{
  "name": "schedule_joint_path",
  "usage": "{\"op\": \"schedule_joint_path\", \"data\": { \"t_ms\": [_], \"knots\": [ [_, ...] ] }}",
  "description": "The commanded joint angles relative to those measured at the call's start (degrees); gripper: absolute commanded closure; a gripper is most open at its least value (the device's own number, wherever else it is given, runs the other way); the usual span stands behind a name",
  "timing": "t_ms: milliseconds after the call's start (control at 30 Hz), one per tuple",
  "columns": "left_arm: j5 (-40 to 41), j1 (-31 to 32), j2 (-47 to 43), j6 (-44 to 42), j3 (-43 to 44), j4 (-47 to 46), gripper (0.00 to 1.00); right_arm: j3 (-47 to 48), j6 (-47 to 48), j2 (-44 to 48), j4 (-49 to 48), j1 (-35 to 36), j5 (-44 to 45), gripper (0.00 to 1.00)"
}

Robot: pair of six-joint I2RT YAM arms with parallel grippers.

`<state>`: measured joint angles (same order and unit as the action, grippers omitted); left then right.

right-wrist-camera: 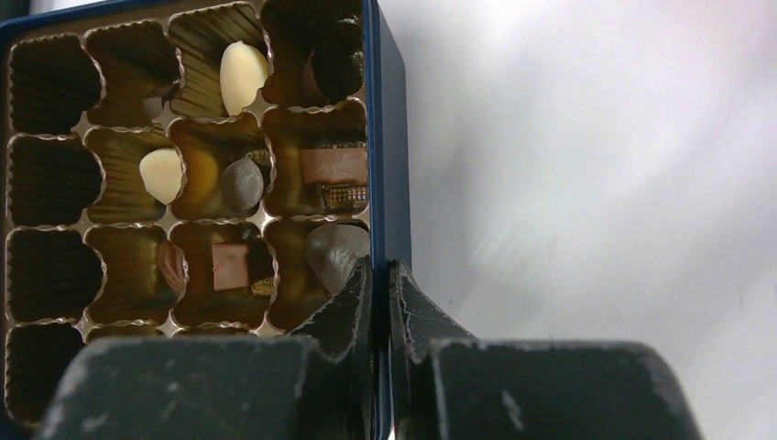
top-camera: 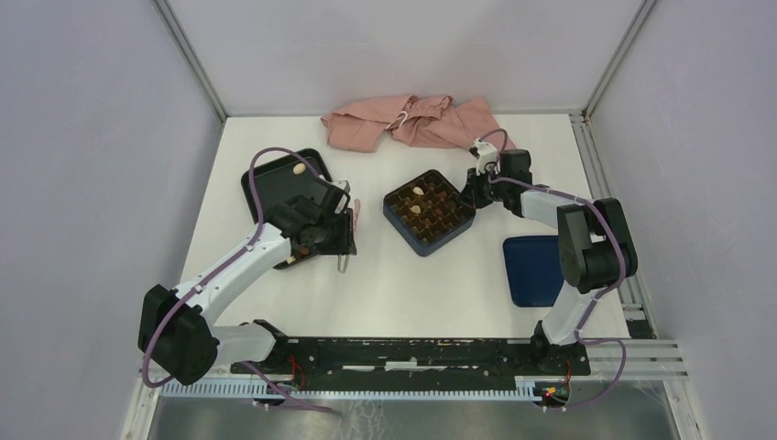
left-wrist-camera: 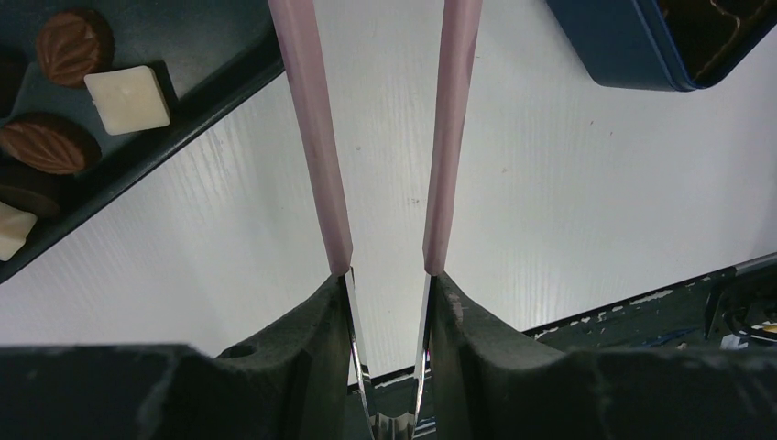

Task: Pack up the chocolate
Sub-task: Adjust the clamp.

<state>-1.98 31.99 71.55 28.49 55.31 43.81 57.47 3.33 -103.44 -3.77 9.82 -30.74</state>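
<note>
My right pincer (right-wrist-camera: 380,280) is clenched on the side wall of the blue box (right-wrist-camera: 392,137), and some of the chocolate (right-wrist-camera: 243,78) sits in its cells. Left of the box, my left pincer (left-wrist-camera: 389,275) grips pink tweezers (left-wrist-camera: 316,137) over the desk (left-wrist-camera: 550,202), just beside the black tray (left-wrist-camera: 215,78) holding more pieces.

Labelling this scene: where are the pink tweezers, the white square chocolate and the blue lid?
pink tweezers (left-wrist-camera: 316,137), left wrist view, left arm's middle.
white square chocolate (left-wrist-camera: 126,99), left wrist view, top face.
blue lid (top-camera: 531,270), top external view, bare centre.

No legible text or labels
</note>
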Motion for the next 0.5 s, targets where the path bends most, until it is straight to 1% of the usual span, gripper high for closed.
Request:
{"op": "schedule_joint_path", "data": {
  "t_ms": [0,100,167,267,467],
  "knots": [
    [-1.2,-0.1,-2.4,-1.1,1.0,-2.8,0.6,-5.2,-16.5,4.2,-7.5,-1.1,5.4,0.92],
    [-1.0,-0.2,-3.6,-1.1,1.0,-2.8,0.6,-11.2,-24.2,7.8,-11.7,-1.0,11.0,0.92],
    [-0.7,-0.3,-4.0,-1.1,1.0,-2.7,0.6,-13.7,-27.3,10.0,-13.2,-1.1,13.5,0.92],
    [-0.4,-0.5,-4.2,-1.2,1.0,-2.4,0.6,-15.4,-29.5,12.5,-13.2,-1.0,16.3,0.92],
    [-0.2,-0.6,-4.4,-1.1,1.1,-2.6,0.6,-17.5,-31.8,15.2,-13.6,0.0,18.8,0.91]
  ]
}}
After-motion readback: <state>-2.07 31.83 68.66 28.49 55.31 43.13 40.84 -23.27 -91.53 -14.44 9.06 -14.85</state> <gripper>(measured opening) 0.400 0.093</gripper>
